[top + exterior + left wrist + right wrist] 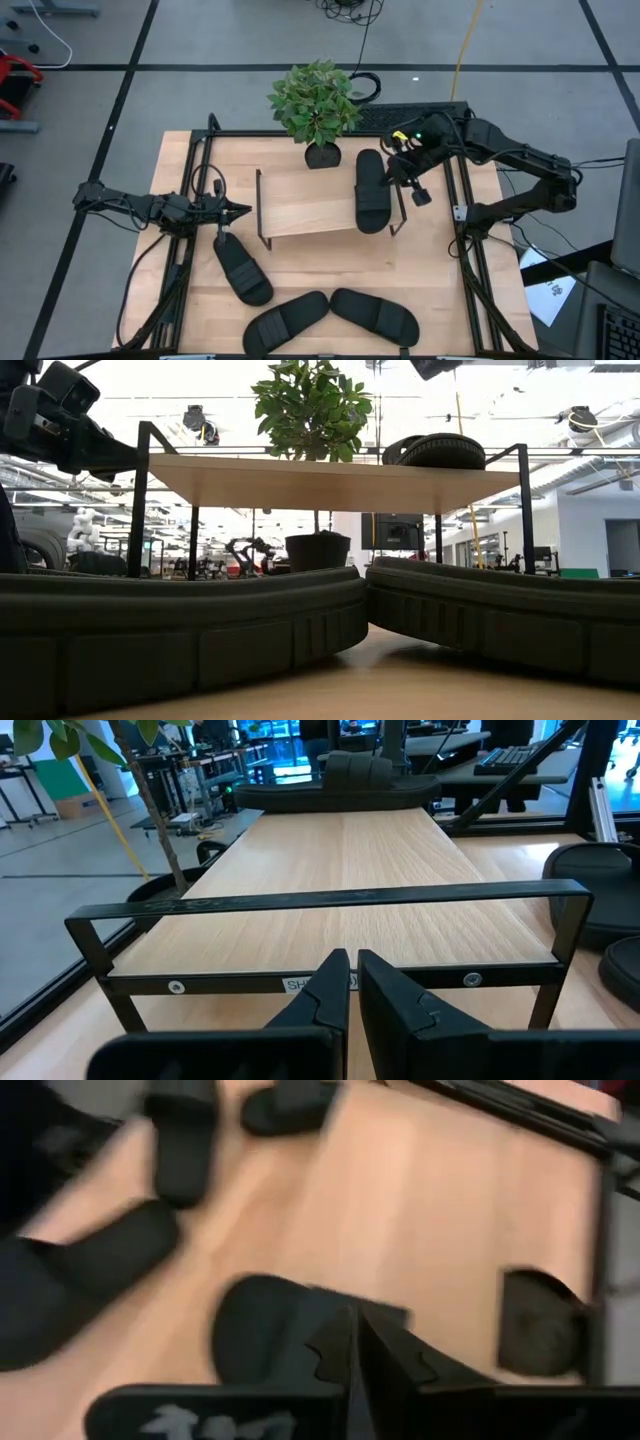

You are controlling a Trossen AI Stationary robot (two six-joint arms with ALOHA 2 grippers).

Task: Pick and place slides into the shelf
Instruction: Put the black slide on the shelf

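I see one slide (372,191) lying on the shelf (305,203) at its right end, three more (243,269) on the table (440,280) in front. My right gripper (408,176) hovers just beside that slide, fingers together and empty. My left gripper (238,211) sits closed by the shelf's left end.

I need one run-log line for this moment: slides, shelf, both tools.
slides: one on shelf right end, three on table | left tool: shut, at shelf's left end | right tool: shut, beside shelved slide
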